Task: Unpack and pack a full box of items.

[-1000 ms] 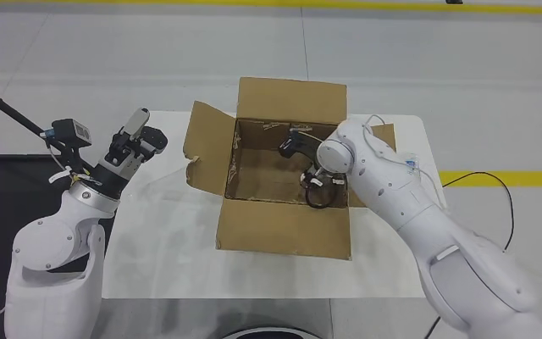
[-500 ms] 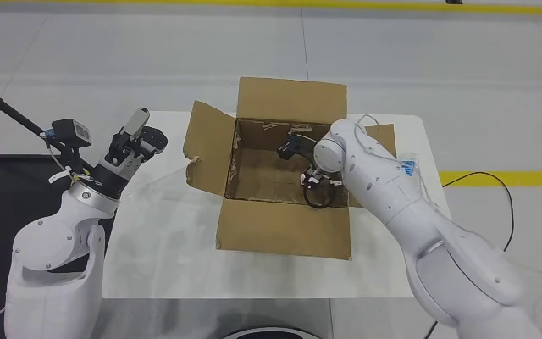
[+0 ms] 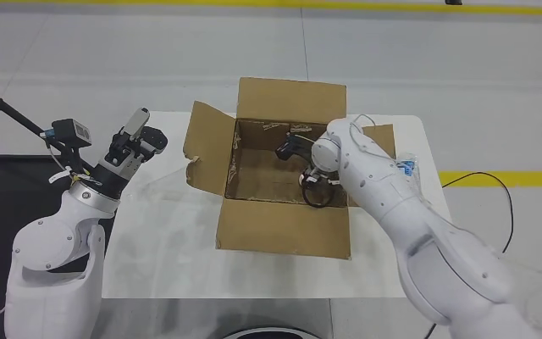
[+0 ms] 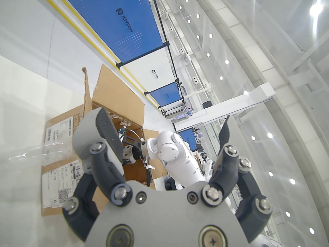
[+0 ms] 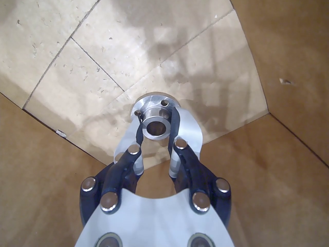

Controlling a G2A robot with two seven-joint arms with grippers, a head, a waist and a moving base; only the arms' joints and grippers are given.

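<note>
two arms, top view: the left gripper (image 3: 140, 136) hangs over the left edge of the table (image 3: 161, 254), well apart from the box (image 3: 284, 227); the right gripper (image 3: 292, 149) is down inside the box, near its right wall.
hidden, top view: the right arm (image 3: 381, 182) covers the right flap and the floor beneath it; its fingertips are too small to make out.
box, top view: open cardboard, flaps folded outward, standing mid-table; clear plastic film (image 3: 182, 216) lies just beside its left flap.
left gripper (image 4: 165, 119), left wrist view: jaws wide apart, nothing between them.
box (image 4: 115, 96), left wrist view: seen from outside, labels (image 4: 60, 181) on the near flap; the near wall cuts off the interior, and the right arm (image 4: 168, 152) bends down into it.
right gripper (image 5: 157, 125), right wrist view: jaws clamped on the collar of a metal flanged hub (image 5: 154, 114).
hub, right wrist view: inside the box (image 5: 282, 52), close to a floor corner, flange toward the pale floor; whether it touches the floor cannot be told.
</note>
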